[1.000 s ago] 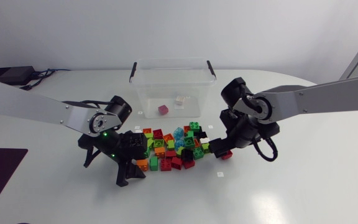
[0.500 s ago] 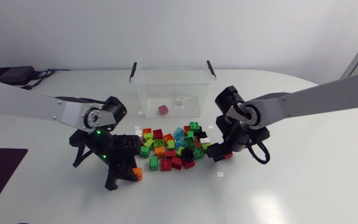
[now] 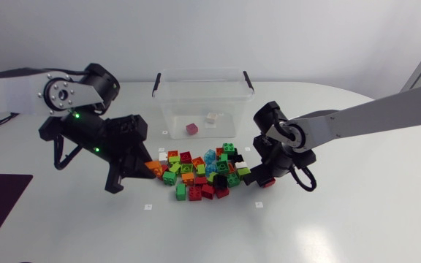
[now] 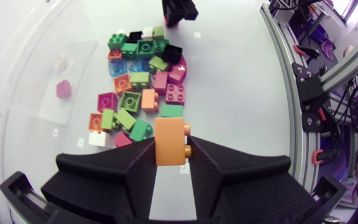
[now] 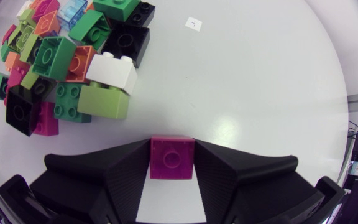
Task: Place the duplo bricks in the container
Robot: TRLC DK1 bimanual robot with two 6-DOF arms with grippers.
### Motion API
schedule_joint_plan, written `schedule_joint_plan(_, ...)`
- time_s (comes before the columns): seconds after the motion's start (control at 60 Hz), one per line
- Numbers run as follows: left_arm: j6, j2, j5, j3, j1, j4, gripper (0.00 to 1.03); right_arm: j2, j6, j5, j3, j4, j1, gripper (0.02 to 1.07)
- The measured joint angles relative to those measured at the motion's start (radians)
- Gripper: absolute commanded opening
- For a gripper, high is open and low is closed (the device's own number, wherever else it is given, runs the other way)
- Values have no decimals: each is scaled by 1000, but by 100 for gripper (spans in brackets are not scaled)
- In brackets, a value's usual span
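The white worktop (image 3: pixel 342 219) carries a clear container (image 3: pixel 199 71), with the brick pile (image 3: pixel 199 175) in front of it. The left end effector (image 4: pixel 171 146) clamps an orange brick (image 4: pixel 170 142) at the pile's left edge. The right end effector (image 5: pixel 172 155) pinches a red brick (image 5: pixel 172 163) just beside the pile.

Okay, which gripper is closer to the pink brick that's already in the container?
Left. The left gripper, holding an orange brick, is in front of the container's left corner, near the pink brick; the right gripper is past the pile's right end, farther off.
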Motion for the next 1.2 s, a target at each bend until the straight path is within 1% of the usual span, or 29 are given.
schedule_joint_plan(0.217, -73, 12, 39, 138, 30, 6, 28, -113, -6, 0, 25, -84, 0, 41)
schedule_joint_plan(0.317, -131, 55, 54, 200, 37, 64, 29, -156, -6, -1, 63, -98, 3, 41)
schedule_joint_plan(0.5, -290, 154, 57, 291, 44, 233, 30, -189, -6, -4, 131, -117, 23, 41)
schedule_joint_plan(0.65, -417, 248, 59, 394, 61, 335, 31, -190, -1, -8, 179, -117, 35, 41)
schedule_joint_plan(0.8, -523, 362, 55, 528, 69, 383, 31, -190, 18, -8, 227, -116, 61, 41)
schedule_joint_plan(0.967, -599, 467, 29, 653, 69, 393, 32, -190, 25, -8, 277, -113, 79, 41)
schedule_joint_plan(1.0, -610, 480, 18, 668, 69, 393, 35, -190, 25, -8, 289, -112, 80, 41)
schedule_joint_plan(1.033, -621, 491, 3, 681, 68, 397, 41, -189, 25, -8, 298, -109, 80, 41)
schedule_joint_plan(1.05, -623, 495, -1, 687, 68, 401, 46, -188, 25, -8, 303, -105, 80, 41)
schedule_joint_plan(1.117, -645, 516, -28, 710, 68, 415, 79, -177, 25, -8, 333, -93, 79, 41)
schedule_joint_plan(1.133, -650, 518, -34, 713, 68, 418, 82, -171, 26, -8, 342, -90, 79, 41)
schedule_joint_plan(1.15, -652, 520, -38, 714, 68, 420, 89, -167, 26, -8, 350, -89, 80, 41)
schedule_joint_plan(1.167, -652, 521, -44, 714, 68, 422, 91, -161, 26, -8, 363, -88, 80, 41)
schedule_joint_plan(1.183, -653, 521, -47, 714, 68, 422, 98, -156, 26, -8, 370, -85, 80, 41)
schedule_joint_plan(1.2, -657, 521, -50, 714, 68, 422, 99, -151, 27, -8, 378, -83, 80, 41)
